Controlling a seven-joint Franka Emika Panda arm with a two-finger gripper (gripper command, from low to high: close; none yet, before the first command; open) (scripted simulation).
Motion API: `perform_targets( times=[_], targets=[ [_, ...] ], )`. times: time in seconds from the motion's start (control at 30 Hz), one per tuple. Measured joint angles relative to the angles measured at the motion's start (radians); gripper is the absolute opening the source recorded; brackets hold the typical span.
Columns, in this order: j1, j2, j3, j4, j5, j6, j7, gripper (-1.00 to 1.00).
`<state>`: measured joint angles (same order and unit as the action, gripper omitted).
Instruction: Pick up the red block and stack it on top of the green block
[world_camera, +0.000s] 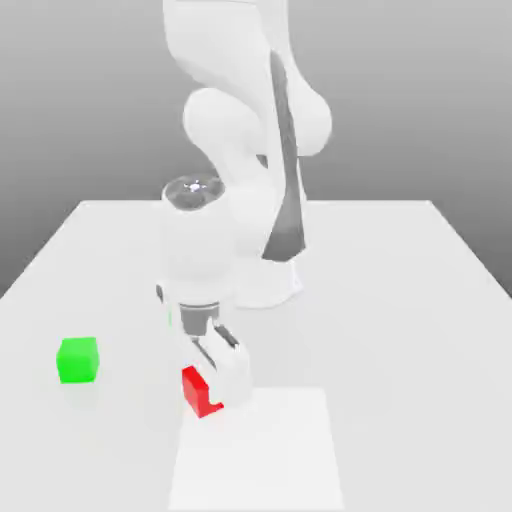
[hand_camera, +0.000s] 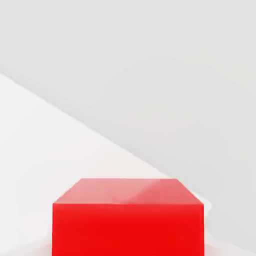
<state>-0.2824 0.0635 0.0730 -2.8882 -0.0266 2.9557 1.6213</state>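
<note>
**Claw down on the red block, near the front of the surface**

We see the white arm (world_camera: 240, 150) folded low over the surface (world_camera: 400, 300), its wrist tipped down toward the near edge. At the end of it the claw (world_camera: 215, 385) sits right at the red block (world_camera: 198, 392), and its fingers are pressed in on the cube: one white finger (world_camera: 236, 378) hugs the block's side on the exterior view's right, while the red face toward the exterior view's left stays bare. We call it pinching the red block.

The block rests low at the surface, just at the far left corner of a brighter white patch (world_camera: 270, 450) that runs to the near edge. Whether the cube is touching the surface or a hair above it, we cannot tell.

From the hand view, the red block (hand_camera: 128, 220) looms close, its top face glossy with a pale sheen, plain white surface (hand_camera: 50, 150) spreading behind it.

Over on the exterior view's left, the green block (world_camera: 78, 360) sits alone on the surface, well apart from the red one and a touch farther from the near edge.
</note>
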Motion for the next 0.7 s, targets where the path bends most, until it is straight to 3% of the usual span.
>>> perform_targets(
  times=[0.17,0.47,0.67,0.7],
  targets=[
    [-0.014,-0.148,-0.031,-0.015,0.035,-0.135,-0.061,-1.0],
    [-0.276,-0.209,-0.315,0.064,-0.052,-0.272,-0.35,-1.0],
    [-0.303,-0.023,-0.319,0.08,0.064,-0.108,-0.469,-1.0],
    [-0.31,0.01,-0.303,0.082,0.094,-0.078,-0.491,1.0]
  ],
)
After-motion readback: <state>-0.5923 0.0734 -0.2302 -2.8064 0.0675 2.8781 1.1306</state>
